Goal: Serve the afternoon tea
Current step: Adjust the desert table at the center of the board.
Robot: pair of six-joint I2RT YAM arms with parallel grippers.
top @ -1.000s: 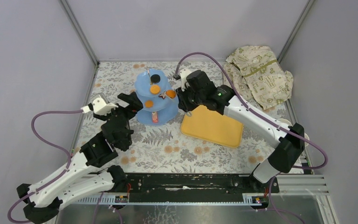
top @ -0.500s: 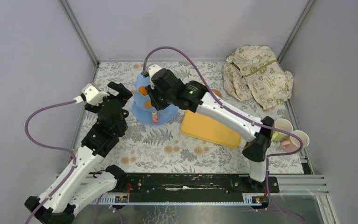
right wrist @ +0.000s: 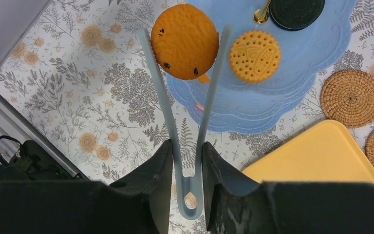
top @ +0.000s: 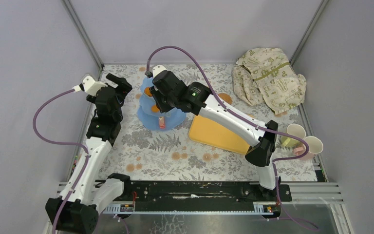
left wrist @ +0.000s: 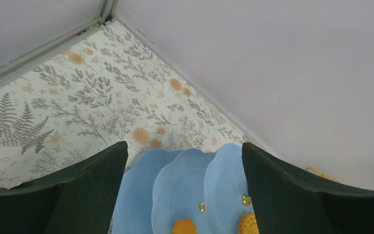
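Biscuit [right wrist: 185, 41] in tongs [right wrist: 168, 112] clamped by right gripper [right wrist: 187, 146] overhangs edge of stand [right wrist: 297, 53]; left gripper [left wrist: 184, 151] wide.

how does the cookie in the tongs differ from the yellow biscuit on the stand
The cookie is deep orange with dark specks; the biscuit is paler yellow with a dotted pattern. The cookie is pinched between the tongs; the biscuit lies flat on the stand. Both are round.

Light-blue three-tier stand [left wrist: 185, 185], scalloped plastic tiers overlapping, two small gold fittings [left wrist: 246, 200], framed between the wide-spread dark fingers [left wrist: 92, 185] of the left gripper [left wrist: 183, 146]. Orange toy pastry [left wrist: 184, 226] and golden round biscuit [left wrist: 247, 224] at bottom edge. Fern-and-flower printed table cover [left wrist: 78, 107] meets plain grey wall [left wrist: 272, 58].
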